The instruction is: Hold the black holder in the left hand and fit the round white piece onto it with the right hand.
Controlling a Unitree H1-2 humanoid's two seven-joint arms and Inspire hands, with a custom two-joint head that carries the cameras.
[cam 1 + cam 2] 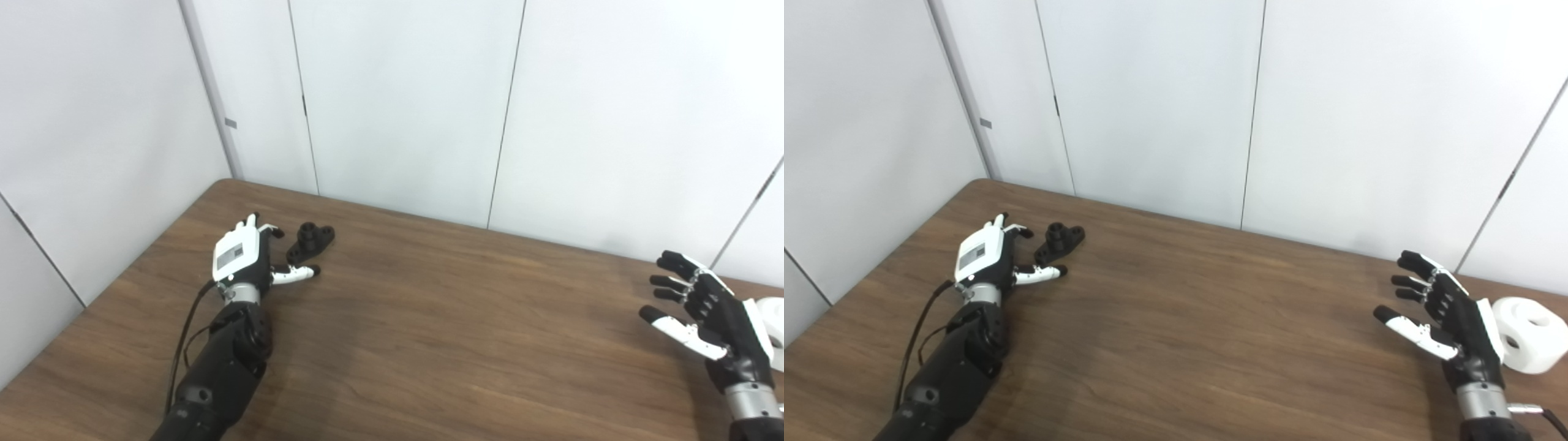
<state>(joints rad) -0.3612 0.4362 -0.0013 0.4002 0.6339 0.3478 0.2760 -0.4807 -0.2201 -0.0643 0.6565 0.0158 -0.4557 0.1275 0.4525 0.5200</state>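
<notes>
The black holder lies on the wooden table at the back left, a small flanged part with a short round post. My left hand rests just left of it, open, thumb stretched out below the holder, not gripping it. The round white piece, a chunky ring with a centre hole, sits at the table's far right. My right hand hovers open directly left of it, palm turned away from the piece, fingers spread and holding nothing.
White wall panels close off the table's back and left sides. A black cable runs along my left forearm. A wide stretch of bare wood lies between the two hands.
</notes>
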